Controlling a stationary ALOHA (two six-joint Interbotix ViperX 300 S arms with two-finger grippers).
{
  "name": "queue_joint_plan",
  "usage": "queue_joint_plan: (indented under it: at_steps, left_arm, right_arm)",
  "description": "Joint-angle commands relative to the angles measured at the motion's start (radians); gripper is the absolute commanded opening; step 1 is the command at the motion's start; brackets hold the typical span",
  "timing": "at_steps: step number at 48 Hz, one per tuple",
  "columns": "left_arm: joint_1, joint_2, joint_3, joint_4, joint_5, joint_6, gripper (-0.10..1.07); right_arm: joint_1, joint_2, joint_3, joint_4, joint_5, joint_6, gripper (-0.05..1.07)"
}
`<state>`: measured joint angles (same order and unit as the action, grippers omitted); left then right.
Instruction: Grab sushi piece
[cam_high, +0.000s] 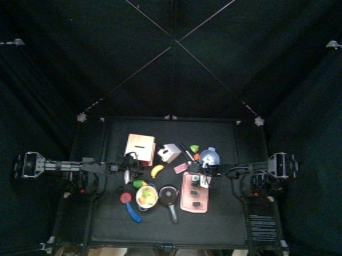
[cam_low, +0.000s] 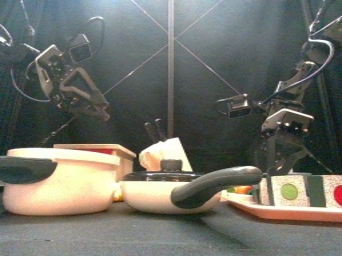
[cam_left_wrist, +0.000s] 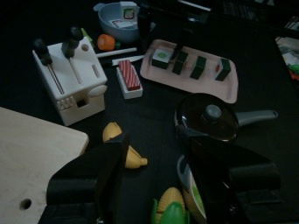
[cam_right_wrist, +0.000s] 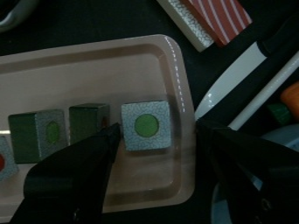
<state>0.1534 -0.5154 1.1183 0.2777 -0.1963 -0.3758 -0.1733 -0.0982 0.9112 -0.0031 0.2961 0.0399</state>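
The sushi piece (cam_right_wrist: 146, 126), a white block with a green round centre, lies on the pink tray (cam_right_wrist: 128, 57) at the end of a row, with two dark green pieces (cam_right_wrist: 73, 129) beside it. The tray sits at the table's near right. The right gripper (cam_right_wrist: 158, 140) hangs directly over that end piece, its jaws spread wide to either side of it and holding nothing. Just past the tray lie a red-and-white striped block (cam_right_wrist: 212, 16) and a knife (cam_right_wrist: 239, 74). The left gripper (cam_left_wrist: 158, 171) is raised above the table's left side, jaws apart and empty, over a banana (cam_left_wrist: 122, 144) and corn (cam_left_wrist: 172, 206), with a lidded pan (cam_left_wrist: 216, 118) and a white knife block (cam_left_wrist: 68, 79) close by.
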Motion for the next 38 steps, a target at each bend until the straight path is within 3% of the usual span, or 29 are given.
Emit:
queue_joint_plan:
  at_steps: [1,18,38]
  left_arm:
    - [-0.002,0.002,-0.011,-0.002,-0.009,0.0,0.85]
    - [-0.002,0.002,-0.011,-0.002,-0.009,-0.002,0.85]
    - [-0.002,0.002,-0.011,-0.002,-0.009,-0.002,0.85]
  right_arm:
    - [0.012,0.0,-0.023,-0.006,-0.002,0.0,0.98]
    - [0.026,0.005,-0.046,-0.015,0.006,-0.002,0.72]
    - [0.028,-0.017,-0.104,-0.04,0.086,0.0,0.71]
